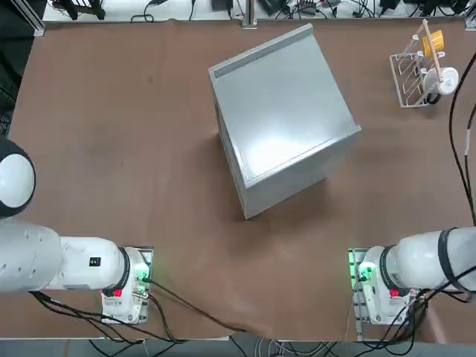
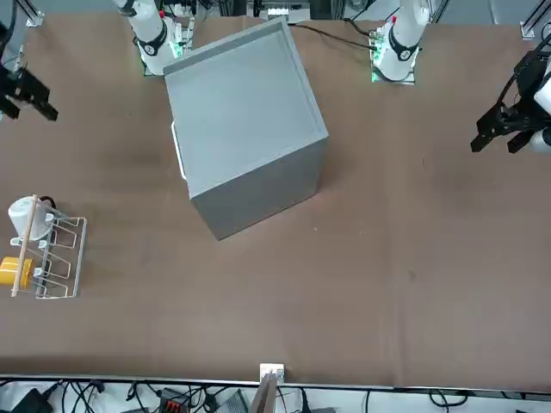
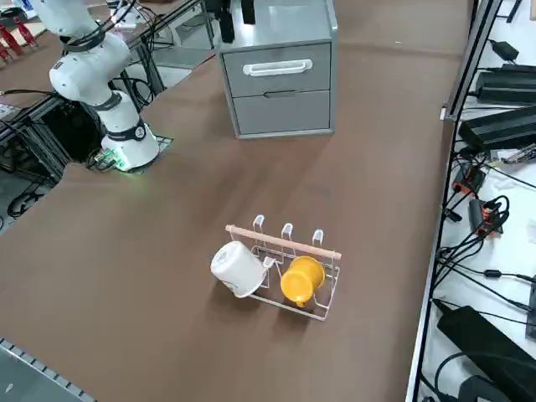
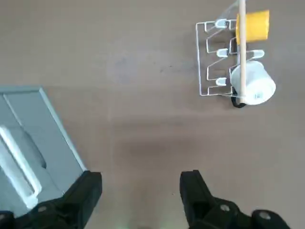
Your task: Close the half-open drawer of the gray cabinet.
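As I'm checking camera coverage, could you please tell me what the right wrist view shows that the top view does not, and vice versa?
Only right wrist: the open right gripper above the table, and the drawer's white handle.
Only top: the parked left arm.
Both: the gray cabinet, wire rack, yellow cup and white cup.

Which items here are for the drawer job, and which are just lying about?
Job:
- gray cabinet
- its two drawers, upper and lower, both looking flush
- right gripper, over the table beside the cabinet, fingers apart

Lying about:
- wire rack
- white mug
- yellow mug
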